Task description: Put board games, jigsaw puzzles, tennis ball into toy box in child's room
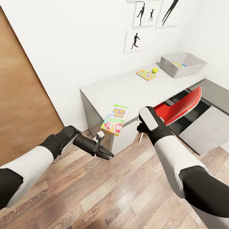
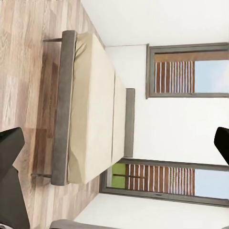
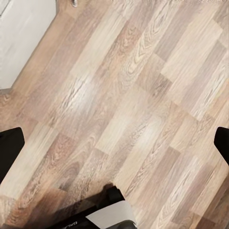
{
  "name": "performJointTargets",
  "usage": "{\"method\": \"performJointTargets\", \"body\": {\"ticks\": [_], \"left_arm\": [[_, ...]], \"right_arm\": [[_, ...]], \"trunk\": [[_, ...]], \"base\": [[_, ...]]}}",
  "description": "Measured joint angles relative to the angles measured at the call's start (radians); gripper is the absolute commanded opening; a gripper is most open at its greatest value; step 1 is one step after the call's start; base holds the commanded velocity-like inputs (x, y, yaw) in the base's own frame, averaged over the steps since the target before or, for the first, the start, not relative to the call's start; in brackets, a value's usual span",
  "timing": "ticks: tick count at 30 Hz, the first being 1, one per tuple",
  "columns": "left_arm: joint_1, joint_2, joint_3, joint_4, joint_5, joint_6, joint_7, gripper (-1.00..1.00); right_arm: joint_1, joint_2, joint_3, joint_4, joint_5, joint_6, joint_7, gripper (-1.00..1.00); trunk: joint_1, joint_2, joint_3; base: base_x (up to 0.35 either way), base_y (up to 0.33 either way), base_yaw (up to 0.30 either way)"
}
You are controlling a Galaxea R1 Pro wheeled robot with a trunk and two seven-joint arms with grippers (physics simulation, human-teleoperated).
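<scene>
We saw the bed (image 2: 86,109) bare in the left wrist view. On the table (image 1: 131,89), the toy box (image 1: 183,64) stood at the far end with a puzzle (image 1: 179,65) inside. Near it lay another puzzle (image 1: 146,74) and, just beside that, the ball (image 1: 154,70). A box (image 1: 115,119) reading "SKIP-BO" overhung the near edge. Our left gripper (image 1: 107,153) and right gripper (image 3: 114,143) hung spread, holding nothing.

Two arms in glossy white shells with black joint sections. Behind left claw (image 1: 104,152), black wrist cylinder with small white-grey block. Above right claw (image 1: 140,137), rounded white cap on black housing.
</scene>
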Motion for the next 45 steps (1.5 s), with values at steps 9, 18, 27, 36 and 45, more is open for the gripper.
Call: {"method": "performJointTargets", "body": {"ticks": [9,18,27,36,45], "left_arm": [[0.000,0.001,0.000,0.000,0.000,-0.003,0.000,1.00],[0.000,0.002,0.000,0.000,-0.001,-0.004,0.000,1.00],[0.000,0.002,0.000,0.000,-0.001,-0.004,0.000,1.00],[0.000,0.002,0.000,0.000,-0.002,-0.005,0.000,1.00],[0.000,0.002,0.000,0.000,-0.002,-0.006,0.000,1.00]], "right_arm": [[0.000,0.000,0.000,0.000,0.000,-0.001,-0.001,1.00],[0.000,0.000,0.001,0.000,0.000,-0.003,-0.001,1.00],[0.000,0.000,0.000,-0.004,0.000,-0.004,-0.001,1.00],[0.000,0.000,-0.001,-0.006,0.000,-0.008,-0.001,1.00],[0.001,0.001,-0.001,-0.006,0.000,-0.010,-0.001,1.00]], "trunk": [[0.000,0.000,0.015],[0.000,0.000,0.029],[0.000,0.000,0.044],[0.000,0.000,0.059],[0.000,0.000,0.074]], "base": [[-0.001,0.000,0.000],[0.000,0.000,0.000],[0.000,0.000,0.000],[0.000,0.000,0.000],[0.000,0.000,0.000]]}}
